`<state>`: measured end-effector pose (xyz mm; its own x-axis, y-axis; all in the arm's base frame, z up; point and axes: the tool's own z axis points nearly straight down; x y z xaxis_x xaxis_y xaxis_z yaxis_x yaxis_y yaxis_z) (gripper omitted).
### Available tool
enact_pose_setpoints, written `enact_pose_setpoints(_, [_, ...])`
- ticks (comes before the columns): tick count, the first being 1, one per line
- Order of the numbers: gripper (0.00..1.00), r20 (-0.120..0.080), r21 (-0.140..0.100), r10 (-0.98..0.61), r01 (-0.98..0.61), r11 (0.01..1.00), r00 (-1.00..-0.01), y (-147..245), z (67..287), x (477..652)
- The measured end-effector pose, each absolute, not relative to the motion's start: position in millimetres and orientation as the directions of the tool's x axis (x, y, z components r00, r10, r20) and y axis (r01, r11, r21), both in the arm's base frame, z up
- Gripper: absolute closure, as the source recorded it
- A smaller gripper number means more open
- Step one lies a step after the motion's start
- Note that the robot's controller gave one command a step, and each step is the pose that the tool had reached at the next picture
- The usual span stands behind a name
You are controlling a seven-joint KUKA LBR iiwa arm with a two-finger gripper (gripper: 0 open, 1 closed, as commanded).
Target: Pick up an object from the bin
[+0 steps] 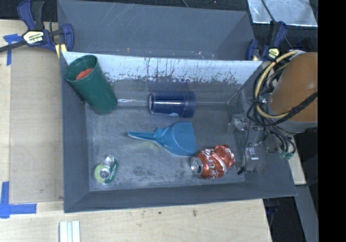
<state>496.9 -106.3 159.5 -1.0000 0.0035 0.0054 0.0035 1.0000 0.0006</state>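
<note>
Where hand [246,158] hangs, crushed red can [213,162] beside

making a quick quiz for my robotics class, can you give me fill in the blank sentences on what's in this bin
1. The cup tipped over in the far left corner is ____ in colour.
2. The crushed can nearest the pincer is ____ in colour.
3. The blue funnel points its spout toward the view's ____.

Missing words: green; red; left.
</note>
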Motion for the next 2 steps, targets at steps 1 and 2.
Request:
enact_pose_setpoints(1, [0.0, -0.003, -0.001, 0.0, 0.0, 1.0, -1.0, -106, 164, 498.8])
enact_pose_setpoints(2, [0.0, -0.013, -0.003, 0.036, 0.036, 0.999, -0.999, -99, 125, 534.4])
